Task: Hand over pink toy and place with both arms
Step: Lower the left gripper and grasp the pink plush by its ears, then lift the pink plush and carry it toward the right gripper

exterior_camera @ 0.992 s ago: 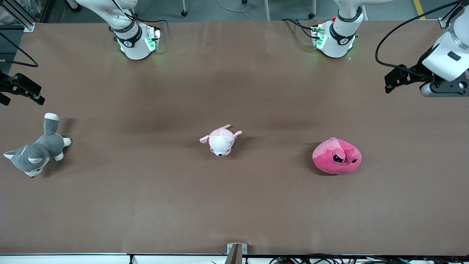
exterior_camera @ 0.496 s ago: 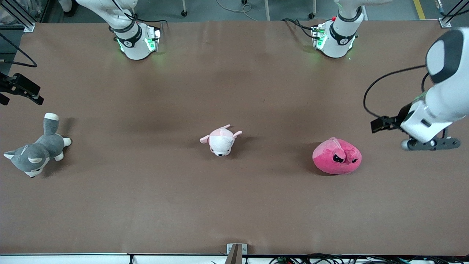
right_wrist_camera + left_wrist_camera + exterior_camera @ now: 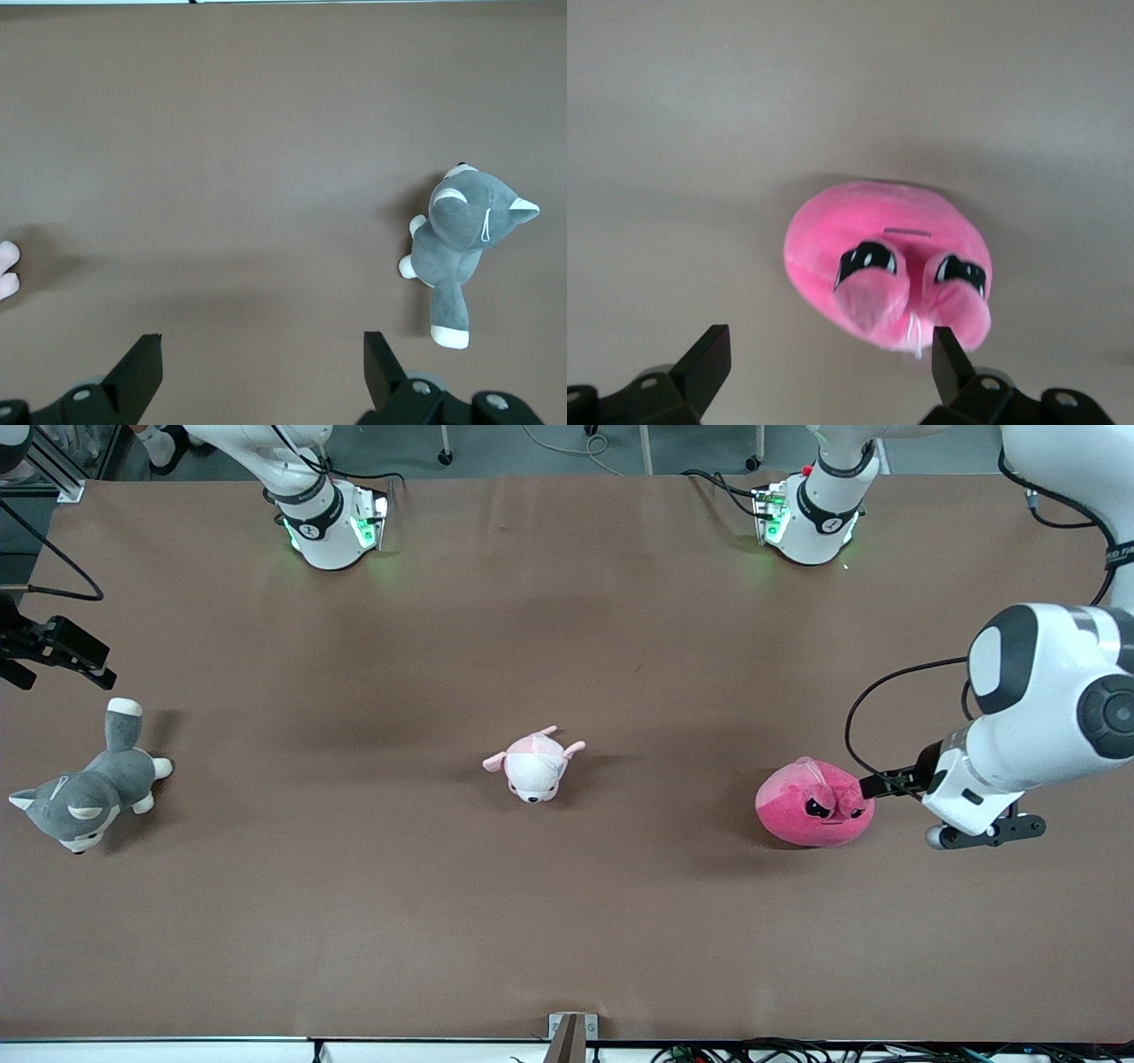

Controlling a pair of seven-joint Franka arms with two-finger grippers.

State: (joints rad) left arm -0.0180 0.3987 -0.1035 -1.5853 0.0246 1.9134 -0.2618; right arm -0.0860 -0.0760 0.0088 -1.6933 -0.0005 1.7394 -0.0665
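Note:
The pink toy lies on the brown table toward the left arm's end, its dark angry eyes facing the front camera. My left gripper is open and empty. It is still well above the toy, on the side toward the left arm's end of the table. In the left wrist view the toy lies ahead of and below my open left gripper. My right gripper is open and empty. It waits at the right arm's end of the table, over bare tabletop.
A pale pink-and-white puppy plush lies mid-table. A grey-and-white husky plush lies at the right arm's end, also in the right wrist view. The arm bases stand along the table's edge farthest from the front camera.
My left arm has swung in from the table's end and come down, bringing its open gripper nearer to the pink toy, still well above it. The right gripper has barely shifted. The toys have not moved.

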